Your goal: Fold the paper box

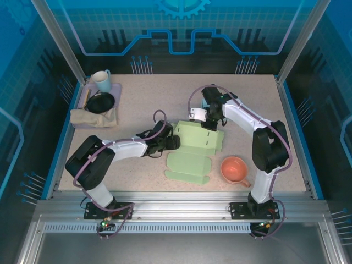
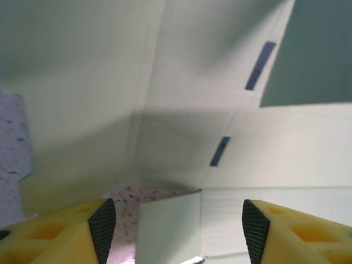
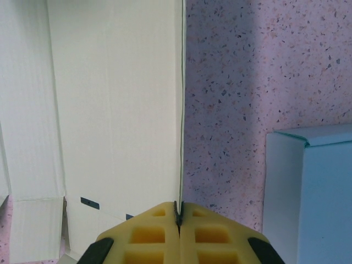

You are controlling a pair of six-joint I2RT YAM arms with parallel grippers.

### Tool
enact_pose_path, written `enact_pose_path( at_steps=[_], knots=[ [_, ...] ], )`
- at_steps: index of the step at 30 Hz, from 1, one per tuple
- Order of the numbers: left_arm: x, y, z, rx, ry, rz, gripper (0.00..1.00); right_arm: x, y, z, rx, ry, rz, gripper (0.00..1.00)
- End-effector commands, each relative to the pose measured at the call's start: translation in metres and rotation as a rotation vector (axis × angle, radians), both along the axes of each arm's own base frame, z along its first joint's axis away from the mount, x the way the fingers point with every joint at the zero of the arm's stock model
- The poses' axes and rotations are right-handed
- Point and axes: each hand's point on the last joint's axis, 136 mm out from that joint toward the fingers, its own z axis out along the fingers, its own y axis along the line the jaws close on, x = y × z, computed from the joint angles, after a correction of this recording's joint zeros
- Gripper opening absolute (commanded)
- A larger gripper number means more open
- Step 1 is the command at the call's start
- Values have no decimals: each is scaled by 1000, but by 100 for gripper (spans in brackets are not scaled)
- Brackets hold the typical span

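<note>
Speckled beige counter point(image 1: 148, 99), bordered by a blue rim point(image 1: 64, 137) and fenced by slanted aluminium posts point(image 1: 58, 38), with glowing blue wall panels point(image 1: 181, 27) bearing a gear motif behind. Near the middle, a pale green paper box point(image 1: 195, 151), mostly flat, lying between the two sets of fingers and touching both. Left fingers point(image 2: 66, 234) spread wide with nothing clamped, a small flap point(image 2: 168, 231) of the box standing in the gap between them, creased green panels with two dark slots point(image 2: 220, 151) just beyond the tips, and a patch of bare speckled surface beside that flap. Right fingers point(image 3: 159, 234) pressed together on a thin edge of the box, seen edge-on, with pale card spreading to one side of that edge and bare counter to the other. Near the right fingers in the top view, on their near side and just beside the box, an orange cup point(image 1: 234, 169), upright. Well apart from the left fingers, at the far left corner, a lavender tray point(image 1: 116, 88) carrying a pale mug point(image 1: 102, 81) and a black bowl point(image 1: 100, 103), with a beige cloth point(image 1: 93, 117) at its near edge.
</note>
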Motion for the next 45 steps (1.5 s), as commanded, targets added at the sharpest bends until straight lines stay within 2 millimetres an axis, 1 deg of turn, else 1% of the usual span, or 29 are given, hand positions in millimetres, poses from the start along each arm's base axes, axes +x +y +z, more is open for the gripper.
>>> enact_pose_path(
  at_steps=[1,3,5,7,9,13,16,18,20,23,24,26,31,34,37,39,41,43,45],
  knots=[
    [-8,-20,6,-106,49,-39,64,10,1,4,29,-7,-26,0],
    [-11,-24,10,-131,58,-43,60,10,0,3,25,-6,-30,0],
    [-13,-31,19,-142,43,-62,57,11,0,2,27,-5,-33,0],
    [-16,-42,30,-145,21,-95,55,12,-1,1,28,-2,-38,0],
    [-18,-52,35,-146,15,-120,55,13,-1,2,32,-2,-41,0],
    [-24,-71,38,-175,25,-159,54,12,1,4,53,-3,-38,0],
    [-23,-75,35,-172,27,-159,54,11,1,3,59,0,-32,0],
    [-19,-70,32,-138,25,-138,54,12,1,3,60,-5,-30,0],
    [-15,-61,32,-104,16,-105,54,14,2,5,64,-26,-29,0],
    [-13,-42,49,-98,-44,-71,54,17,4,16,84,-80,-22,0],
    [-12,-33,56,-88,-78,-57,54,18,5,22,95,-111,-22,0],
    [-12,-9,76,-68,-154,-18,54,20,9,33,111,-179,-15,0],
    [-20,64,127,-11,-397,162,54,27,17,52,57,-423,59,0],
    [-29,101,139,-10,-489,254,54,33,25,67,9,-596,97,0],
    [-34,125,136,-14,-525,308,54,30,37,87,14,-782,160,0],
    [-36,132,129,-23,-541,322,54,28,44,102,36,-898,179,0],
    [-36,132,123,-30,-557,312,54,21,49,105,19,-937,253,0],
    [-34,129,118,-27,-560,299,54,19,52,103,1,-975,292,0],
    [-30,127,112,-9,-556,287,53,20,54,96,-6,-961,310,0]
  ],
)
